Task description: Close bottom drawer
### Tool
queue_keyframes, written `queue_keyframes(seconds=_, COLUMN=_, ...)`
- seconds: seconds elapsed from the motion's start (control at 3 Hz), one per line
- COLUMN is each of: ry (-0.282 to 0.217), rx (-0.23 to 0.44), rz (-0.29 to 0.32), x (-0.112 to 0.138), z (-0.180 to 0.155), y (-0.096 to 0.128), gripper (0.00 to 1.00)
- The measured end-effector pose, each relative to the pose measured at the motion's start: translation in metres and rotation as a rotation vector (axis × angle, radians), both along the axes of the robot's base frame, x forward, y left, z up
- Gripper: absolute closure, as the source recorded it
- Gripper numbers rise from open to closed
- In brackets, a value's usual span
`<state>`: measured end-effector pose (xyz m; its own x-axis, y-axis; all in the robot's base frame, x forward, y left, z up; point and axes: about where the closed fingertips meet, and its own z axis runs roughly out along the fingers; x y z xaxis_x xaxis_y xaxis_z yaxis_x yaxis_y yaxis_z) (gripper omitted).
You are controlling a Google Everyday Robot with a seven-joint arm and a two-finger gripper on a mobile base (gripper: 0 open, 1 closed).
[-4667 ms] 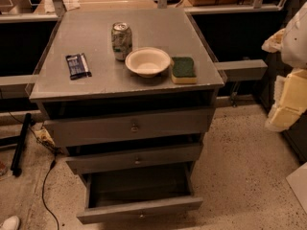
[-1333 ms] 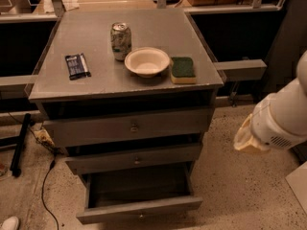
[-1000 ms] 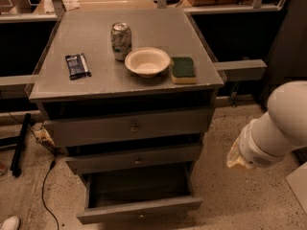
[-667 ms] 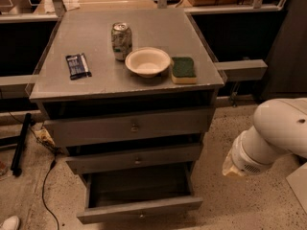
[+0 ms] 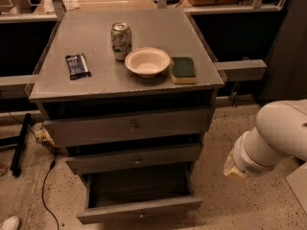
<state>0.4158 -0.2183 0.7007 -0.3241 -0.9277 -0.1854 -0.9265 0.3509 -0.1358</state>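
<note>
On the worktop (image 5: 158,28), upper centre: packet (image 5: 77,65) left, can (image 5: 121,40) behind bowl (image 5: 147,61), sponge (image 5: 183,69) just right of bowl. Below, bottom drawer (image 5: 139,210) standing out, lower centre. Gripper (image 5: 232,167) lower right, apart from it.

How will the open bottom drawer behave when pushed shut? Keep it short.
The bottom drawer looks rigid and seems empty, so it probably slides in lightly. Its front is wide; an off-centre push might skew it. The gripper hangs beside the cabinet, apart from it.

Three drawers (image 5: 136,159), one can (image 5: 121,41), bowl (image 5: 147,61), sponge (image 5: 183,69), perhaps wrapper (image 5: 77,65), one end effector (image 5: 232,168) bottom-right.
</note>
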Motion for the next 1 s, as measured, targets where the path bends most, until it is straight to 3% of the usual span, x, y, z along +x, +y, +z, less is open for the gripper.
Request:
queue_keyframes(seconds=0.33, ry=-0.045, rx=-0.012, rz=-0.048, x=-0.022, z=-0.009, y=0.002, gripper=1.0)
queue_keyframes(seconds=0.67, ry=-0.037, rx=-0.025, rz=-0.108, x=-0.04, z=-0.06, y=-0.003, gripper=1.0)
queue_keyframes(seconds=1.0, ry=-0.008, rx=-0.034, rz=-0.181, x=-0.04, z=-0.119, y=-0.014, gripper=1.0)
